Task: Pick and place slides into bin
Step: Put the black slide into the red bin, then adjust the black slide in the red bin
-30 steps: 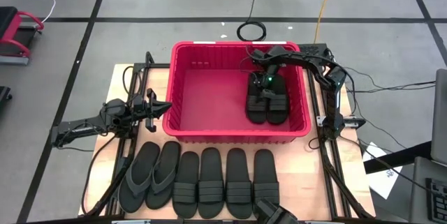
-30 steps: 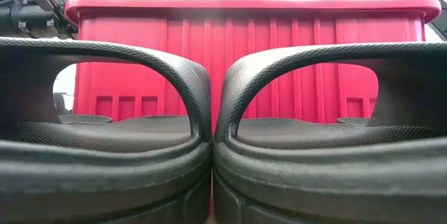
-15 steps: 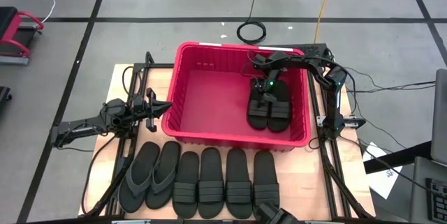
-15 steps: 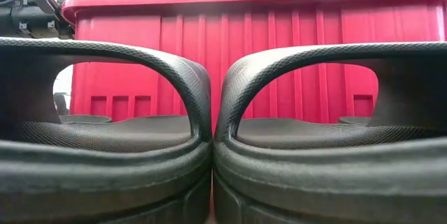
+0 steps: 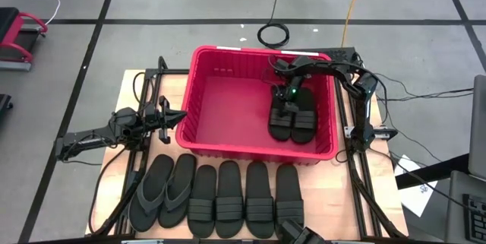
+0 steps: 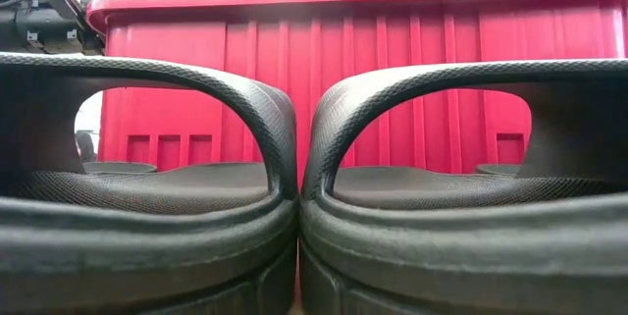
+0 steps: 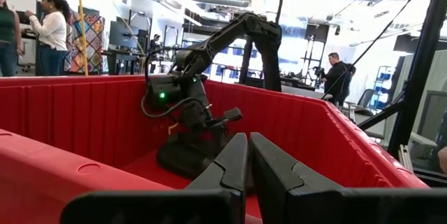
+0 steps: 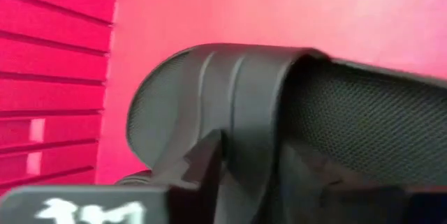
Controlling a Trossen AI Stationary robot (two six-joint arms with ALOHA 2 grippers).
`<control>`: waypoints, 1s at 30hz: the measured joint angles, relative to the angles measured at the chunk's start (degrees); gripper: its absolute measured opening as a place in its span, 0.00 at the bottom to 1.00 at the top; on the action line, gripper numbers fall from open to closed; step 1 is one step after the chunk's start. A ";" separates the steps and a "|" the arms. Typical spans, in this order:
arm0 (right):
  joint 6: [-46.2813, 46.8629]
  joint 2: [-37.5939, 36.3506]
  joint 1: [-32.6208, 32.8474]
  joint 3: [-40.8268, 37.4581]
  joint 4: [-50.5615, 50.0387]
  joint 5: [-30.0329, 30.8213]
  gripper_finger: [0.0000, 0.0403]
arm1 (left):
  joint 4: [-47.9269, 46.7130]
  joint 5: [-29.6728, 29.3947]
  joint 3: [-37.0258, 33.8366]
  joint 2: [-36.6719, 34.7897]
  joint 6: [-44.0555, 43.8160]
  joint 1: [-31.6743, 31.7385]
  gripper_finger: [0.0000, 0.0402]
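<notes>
The red bin (image 5: pixel 228 150) stands in the middle of the table. Two black slides (image 5: pixel 282 119) (image 5: pixel 303 121) lie side by side on its floor at the right. My right gripper (image 5: pixel 288 102) reaches down into the bin, open, over the left of these two. One finger (image 8: pixel 203 160) lies outside that slide's ribbed strap (image 8: pixel 237 91). My left gripper (image 7: pixel 248 162) hovers shut, level, at the bin's left wall (image 5: pixel 182 116). Several more slides (image 5: pixel 231 198) lie in a row along the near edge, soles down. My right gripper stands with its fingers on either side of the strap band (image 8: pixel 230 123) of the slide, coming slanting down from the far right. Whether they touch the strap I cannot tell. The slide lies flat on the bin's floor.
The two leftmost slides in the row (image 5: pixel 152 192) (image 5: pixel 179 187) have thong straps. In the low view two slides (image 6: pixel 147 217) (image 6: pixel 461 217) fill the foreground before the bin's near wall (image 6: pixel 373 79). People stand in the room beyond.
The bin has shifted a little toward the table's near edge, its right end more than its left. The two slides inside went with it. My right gripper has sunk slightly with them. All this came in the first half second; now my right gripper is opening.
</notes>
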 joint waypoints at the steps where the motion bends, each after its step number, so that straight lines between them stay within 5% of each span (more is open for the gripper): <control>1: 0.32 -0.60 0.16 0.19 0.34 0.96 0.32 | 0.00 0.00 0.00 0.00 -0.04 0.00 0.06; 10: 2.74 -9.40 1.10 0.88 5.13 11.34 0.43 | 0.02 0.00 0.00 0.00 -0.05 0.00 0.06; 30: 7.81 -11.61 3.15 0.92 1.10 6.75 0.34 | 0.04 -0.02 0.00 0.00 0.24 0.00 0.06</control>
